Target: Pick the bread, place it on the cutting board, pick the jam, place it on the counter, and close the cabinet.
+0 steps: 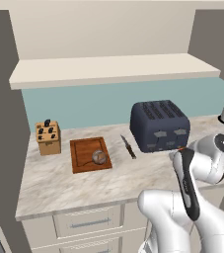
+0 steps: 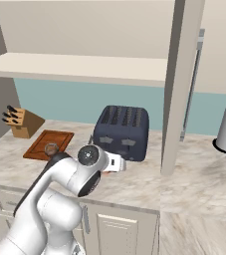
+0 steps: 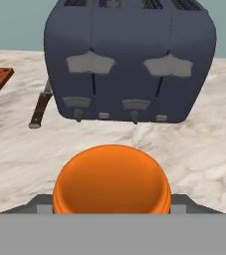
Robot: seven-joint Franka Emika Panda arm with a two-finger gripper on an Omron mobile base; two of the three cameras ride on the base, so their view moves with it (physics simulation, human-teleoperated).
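The bread (image 1: 99, 157) sits on the cutting board (image 1: 84, 158) near the counter's (image 1: 59, 185) left end. Rightward, the gripper (image 3: 112, 209) holds the jam (image 3: 112, 187) between half-open jaws, just before the toaster (image 3: 129, 60). Letting go while the jar is above the counter could tip it against the toaster.

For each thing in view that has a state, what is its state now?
bread: lying on the cutting board.
jam: held between the jaws, in front of the toaster.
cabinet: door open.
knife: flat on the counter.
gripper: shut on the jam.
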